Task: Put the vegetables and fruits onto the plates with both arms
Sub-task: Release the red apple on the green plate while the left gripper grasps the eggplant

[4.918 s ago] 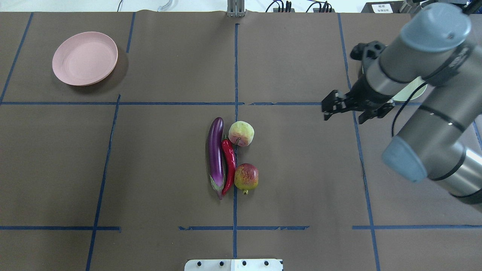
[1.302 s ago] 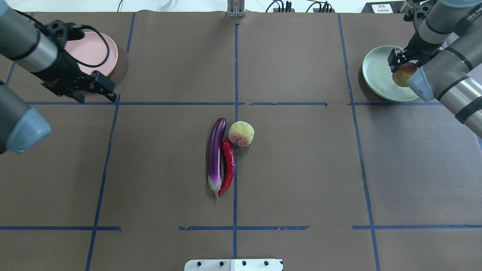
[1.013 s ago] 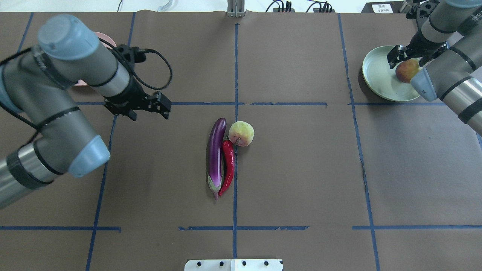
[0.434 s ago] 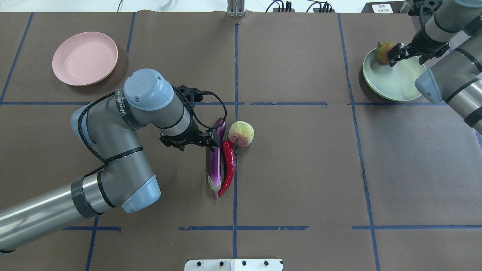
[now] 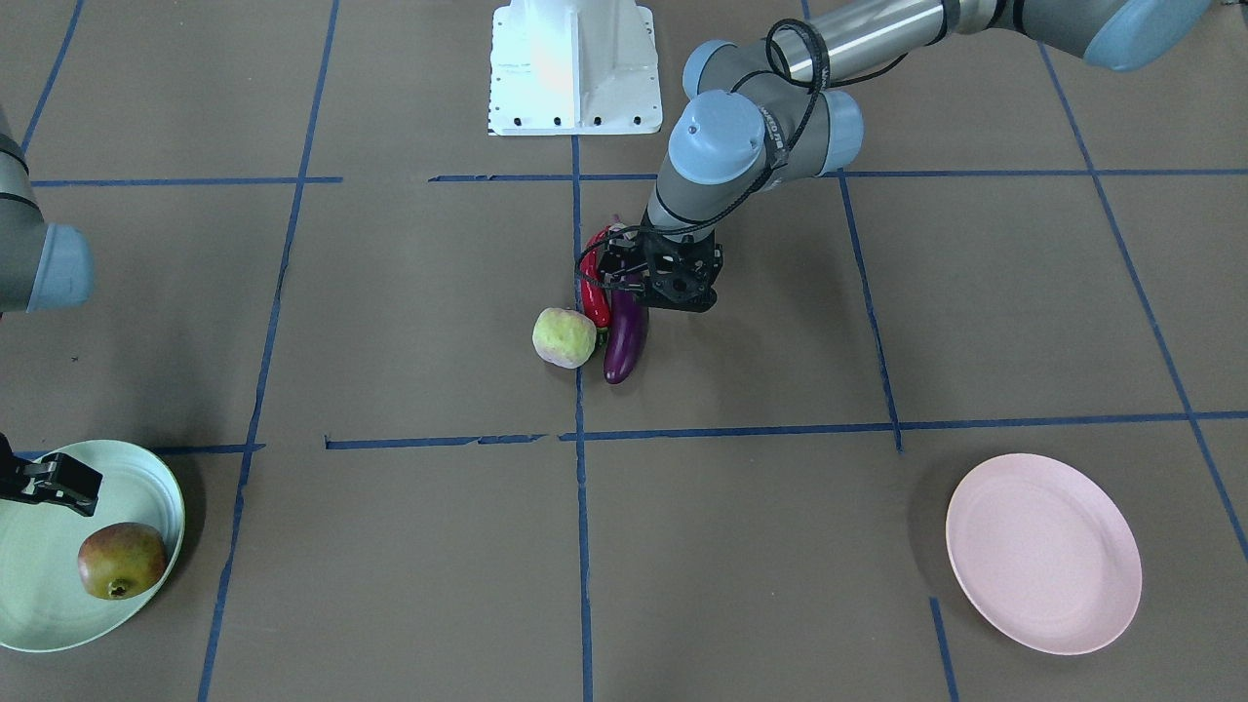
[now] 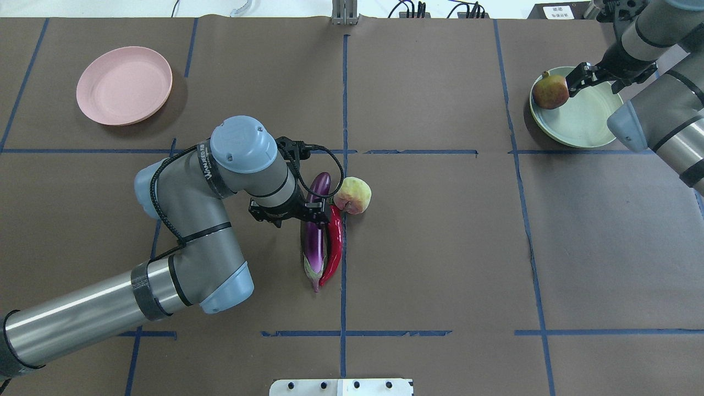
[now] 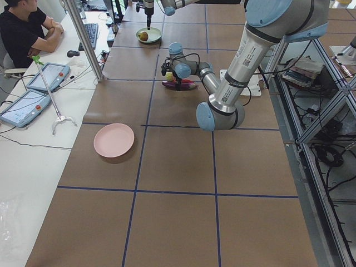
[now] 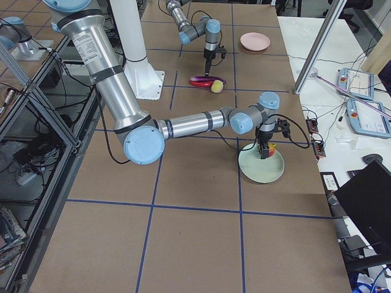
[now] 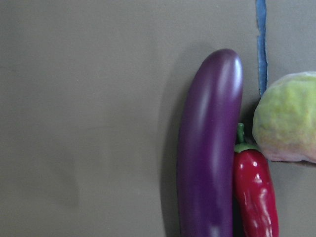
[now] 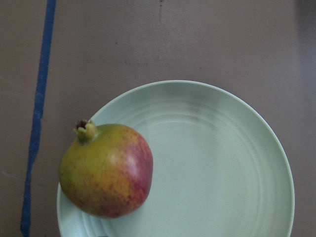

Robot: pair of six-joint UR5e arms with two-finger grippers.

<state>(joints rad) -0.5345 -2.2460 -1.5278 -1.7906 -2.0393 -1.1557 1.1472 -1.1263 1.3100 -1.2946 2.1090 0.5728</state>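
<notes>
Moved since earlier: my left arm (image 6: 181, 220) had swung in from the pink plate's side, and my left pincer (image 6: 291, 214) hung over the rounded half of the eggplant (image 6: 314, 247). The pomegranate (image 6: 550, 92), once beside the chili pepper (image 6: 334, 242) at mid-desk, lay on the mint green plate (image 6: 583, 118).
Last instant: the pomegranate had rolled a little along that plate's rim, towards my side.
Unmoved: the eggplant, the chili pepper and the yellow-green fruit (image 6: 353, 195) lay as they had.
Left pincer: fingers apart, holding nothing. I could not tell whether they straddled the eggplant or hung just beside it.
Right pincer (image 6: 598, 81): apart, over the green plate, just beside the pomegranate and clear of it.
Eggplant: flat on the desk (image 6: 440, 247) at its centre, along the blue tape line (image 6: 343, 99). The chili pepper pressed against one flank, and the yellow-green fruit sat near its rounded tip.
Pink plate (image 6: 124, 85): well apart, at the far corner on my left.
Handling: I judged the eggplant stiff but glossy and slippery, and long enough to tip if taken near an end.
Grip point: mid-body, across its narrow width. One finger would have to enter the seam with the chili pepper and might nudge it.
</notes>
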